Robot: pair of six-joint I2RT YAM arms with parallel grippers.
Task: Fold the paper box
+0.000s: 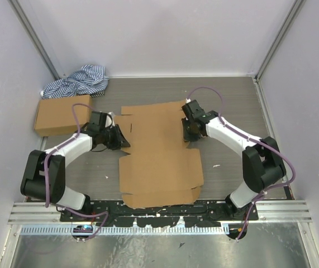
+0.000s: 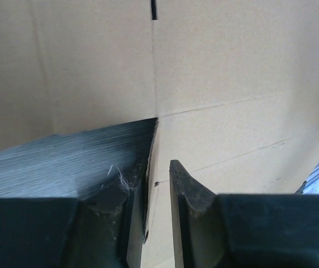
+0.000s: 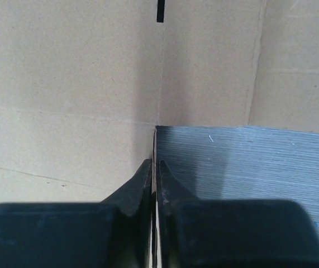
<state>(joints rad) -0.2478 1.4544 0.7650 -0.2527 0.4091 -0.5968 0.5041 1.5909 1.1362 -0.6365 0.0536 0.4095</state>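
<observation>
The paper box [image 1: 159, 159], a flat brown die-cut cardboard sheet, lies largely unfolded in the middle of the grey worktop [image 1: 232, 106], between the two arms. The left fingers [image 2: 188, 188] stand slightly apart, astride the edge of a flap on the sheet's left side, while the right fingers [image 3: 139, 187] are pinched together on a thin upright flap edge on its right side. A smaller cardboard box [image 1: 61, 114] and a striped cloth [image 1: 78, 81] sit at the far left.
</observation>
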